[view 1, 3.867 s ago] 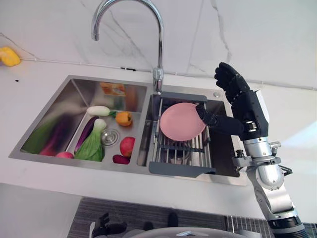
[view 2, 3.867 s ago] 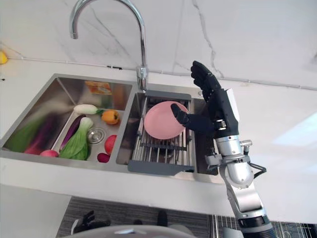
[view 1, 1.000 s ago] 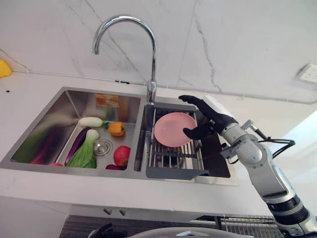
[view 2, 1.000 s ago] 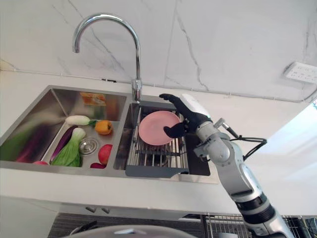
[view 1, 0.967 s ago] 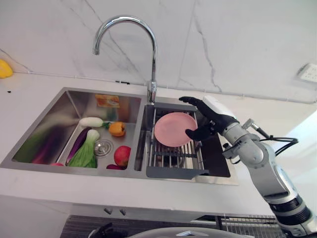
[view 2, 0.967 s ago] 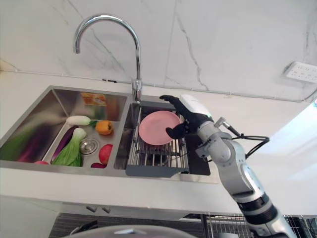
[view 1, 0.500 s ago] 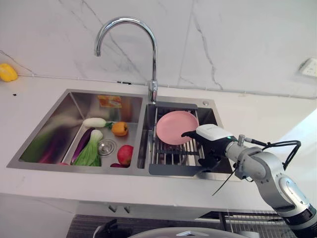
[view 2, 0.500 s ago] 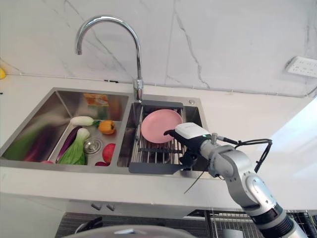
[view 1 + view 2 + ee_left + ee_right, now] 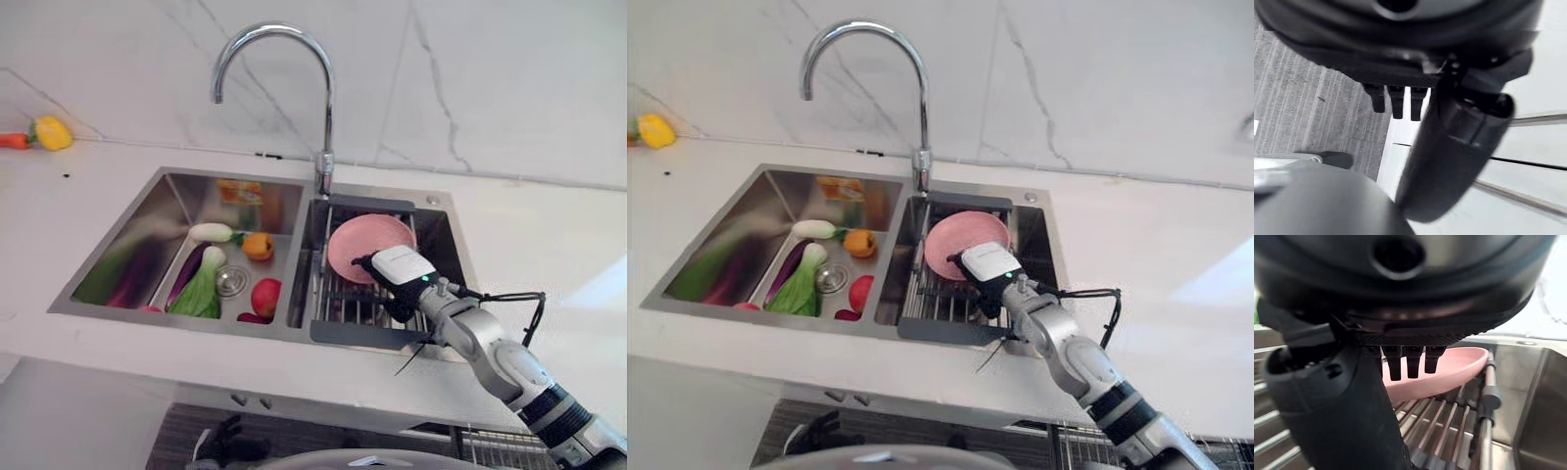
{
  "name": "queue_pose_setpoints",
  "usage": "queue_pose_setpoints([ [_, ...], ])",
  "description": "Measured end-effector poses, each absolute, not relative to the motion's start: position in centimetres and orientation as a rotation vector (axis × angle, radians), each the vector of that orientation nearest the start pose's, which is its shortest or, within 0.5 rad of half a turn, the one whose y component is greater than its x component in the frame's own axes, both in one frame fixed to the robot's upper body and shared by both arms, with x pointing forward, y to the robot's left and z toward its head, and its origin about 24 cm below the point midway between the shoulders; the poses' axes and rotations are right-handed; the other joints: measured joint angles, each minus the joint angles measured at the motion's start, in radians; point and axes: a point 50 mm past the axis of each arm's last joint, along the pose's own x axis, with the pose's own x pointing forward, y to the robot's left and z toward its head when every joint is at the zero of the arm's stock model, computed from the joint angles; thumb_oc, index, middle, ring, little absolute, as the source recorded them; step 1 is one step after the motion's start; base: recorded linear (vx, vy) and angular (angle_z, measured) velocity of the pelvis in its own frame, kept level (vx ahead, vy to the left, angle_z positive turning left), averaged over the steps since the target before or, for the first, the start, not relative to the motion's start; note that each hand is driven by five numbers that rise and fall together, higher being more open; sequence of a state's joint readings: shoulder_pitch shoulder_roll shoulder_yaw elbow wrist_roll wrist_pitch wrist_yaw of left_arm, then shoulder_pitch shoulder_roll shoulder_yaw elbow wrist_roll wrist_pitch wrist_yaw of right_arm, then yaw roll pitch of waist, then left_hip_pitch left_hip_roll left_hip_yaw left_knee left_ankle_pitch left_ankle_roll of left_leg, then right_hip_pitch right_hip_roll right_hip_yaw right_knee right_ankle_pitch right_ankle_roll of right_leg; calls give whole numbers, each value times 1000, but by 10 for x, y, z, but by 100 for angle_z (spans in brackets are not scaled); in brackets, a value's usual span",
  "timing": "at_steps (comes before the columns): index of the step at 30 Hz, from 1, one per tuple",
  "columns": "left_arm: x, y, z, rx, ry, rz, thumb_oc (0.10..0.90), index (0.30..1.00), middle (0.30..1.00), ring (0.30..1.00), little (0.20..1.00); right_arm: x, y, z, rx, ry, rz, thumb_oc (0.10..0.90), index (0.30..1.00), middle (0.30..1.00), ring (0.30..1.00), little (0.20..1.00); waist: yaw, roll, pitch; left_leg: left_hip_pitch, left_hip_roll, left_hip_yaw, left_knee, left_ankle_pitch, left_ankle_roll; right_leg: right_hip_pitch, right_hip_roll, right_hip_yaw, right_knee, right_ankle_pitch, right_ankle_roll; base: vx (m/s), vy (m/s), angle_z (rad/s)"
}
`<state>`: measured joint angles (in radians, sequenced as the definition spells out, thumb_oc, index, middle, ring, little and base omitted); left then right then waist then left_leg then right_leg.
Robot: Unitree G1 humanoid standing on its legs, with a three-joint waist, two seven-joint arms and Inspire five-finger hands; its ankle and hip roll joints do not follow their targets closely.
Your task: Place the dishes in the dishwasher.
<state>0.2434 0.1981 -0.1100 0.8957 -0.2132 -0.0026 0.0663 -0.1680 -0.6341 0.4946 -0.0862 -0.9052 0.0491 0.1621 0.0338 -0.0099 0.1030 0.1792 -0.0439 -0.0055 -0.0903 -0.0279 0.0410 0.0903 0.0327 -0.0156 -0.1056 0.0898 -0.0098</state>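
Right hand [image 9: 400, 279] now sits lower over the slatted metal rack [image 9: 353, 305], off the pink plate's [image 9: 361, 241] rim | fingers straight, released, holding nothing | round matte plate leans at the rack's back end, right basin of the steel sink [image 9: 127, 257] | left hand [image 9: 1449, 142] relaxed, empty, by grey ribbed floor
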Motion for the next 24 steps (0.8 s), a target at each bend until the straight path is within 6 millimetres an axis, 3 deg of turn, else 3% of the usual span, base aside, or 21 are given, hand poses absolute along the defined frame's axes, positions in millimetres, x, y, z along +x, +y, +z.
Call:
queue_pose_setpoints([
  [1,50,219,-161,49,1165,227,800,900,900,900,900,262,-145,57,-1577,-178,529,800,900,900,900,900,7,-2,-1,-8,0,-6,1,0,-1,-1,-2,-6,0,0,0,-44,-16,9],
  [5,44,230,-166,67,1243,289,800,900,900,900,900,265,-144,47,-1612,-208,516,800,900,900,900,900,3,-39,-1,-17,0,-15,10,-1,-4,-1,-2,-18,0,-2,1,-8,-8,8],
  [7,41,230,-166,70,1240,292,800,900,900,900,900,264,-144,42,-1658,-258,487,800,900,900,900,900,5,-44,-3,-18,-1,-23,6,0,-7,-1,-9,-46,0,-3,4,-1,2,11],
  [8,41,230,-166,72,1235,291,800,900,900,900,900,263,-145,38,-1676,-279,476,756,834,834,834,834,6,-44,-2,-20,-2,-23,5,0,-8,-2,-14,-64,0,-4,3,-3,2,6],
  [9,41,230,-166,74,1235,290,800,900,900,900,900,262,-145,33,-1695,-307,457,400,300,300,300,300,5,-43,-2,-22,-3,-21,4,0,-7,-3,-18,-76,0,-4,3,-5,2,3],
  [13,43,230,-166,92,1226,278,800,900,900,900,900,263,-149,21,-1720,-394,331,400,300,300,300,300,-1,-43,-4,-36,-1,-27,-7,-7,1,-21,-27,-117,0,-3,12,-3,-2,2],
  [16,50,226,-166,116,1213,249,800,900,900,900,900,277,-160,28,-1763,-438,77,400,300,300,300,300,14,-35,-3,-60,1,-33,-6,-4,-4,-42,-27,-129,0,0,17,-5,-2,12],
  [17,50,226,-166,116,1213,249,800,900,900,900,900,277,-160,28,-1763,-438,77,400,300,300,300,300,14,-35,-3,-60,1,-33,-6,-4,-4,-42,-27,-129,0,0,17,1,-4,13],
  [19,44,223,-168,115,1234,251,800,900,900,900,900,277,-161,32,-1750,-492,-4,400,300,300,300,300,11,-10,-12,-59,5,-32,-5,3,-15,-40,-27,-141,0,0,17,-9,-4,5],
  [24,45,222,-168,112,1230,249,800,900,900,900,900,276,-162,32,-1744,-526,-34,400,300,300,300,300,15,-7,-13,-60,7,-33,-5,6,-20,-39,-26,-147,0,3,17,-6,-2,4],
])
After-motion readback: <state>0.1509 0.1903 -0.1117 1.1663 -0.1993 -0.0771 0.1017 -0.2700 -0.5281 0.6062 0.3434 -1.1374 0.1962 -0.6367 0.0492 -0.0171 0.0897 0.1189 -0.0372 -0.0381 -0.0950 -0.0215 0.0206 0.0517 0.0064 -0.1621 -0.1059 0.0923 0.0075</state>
